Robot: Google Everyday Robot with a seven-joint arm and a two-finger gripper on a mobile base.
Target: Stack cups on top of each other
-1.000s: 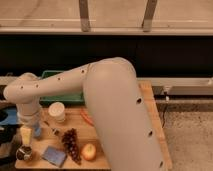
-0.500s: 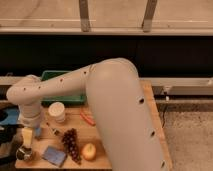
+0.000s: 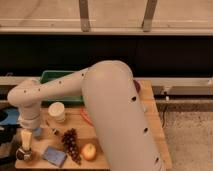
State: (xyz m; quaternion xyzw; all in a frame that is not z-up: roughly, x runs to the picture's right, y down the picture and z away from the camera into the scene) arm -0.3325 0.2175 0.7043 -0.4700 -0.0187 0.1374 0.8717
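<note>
Since the earlier frames our arm (image 3: pixel 107 107) had swung only a little, and its wrist had sunk a touch lower at the front left corner of the counter (image 3: pixel 150 115), so that the gripper (image 3: pixel 25 146) stood right above the metal cup (image 3: pixel 23 155). We saw the pale fingers (image 3: pixel 25 137) pointing straight down and spread open, their tips at the cup's rim or just over it; whether they touched it we could not tell. Nothing was held, and the metal cup sat upright on the counter, not lifted. Just beside the wrist, on its right, a patch of light blue showed, which we took for the blue cup (image 3: pixel 37 132), partly hidden by the arm and close behind the metal one. Further back stood a pale cup (image 3: pixel 57 111), and the grapes (image 3: pixel 71 144) and the apple (image 3: pixel 89 151) lay near the front edge, well clear of the gripper. We judged that the small drop meant the approach was nearly over and the grasp of the metal cup was the step in hand; no stacking was yet done. We expected the next move to need a last short descent and a firm close on the rim, with care that the smooth little cup did not slip or tip against its blue neighbour.
</note>
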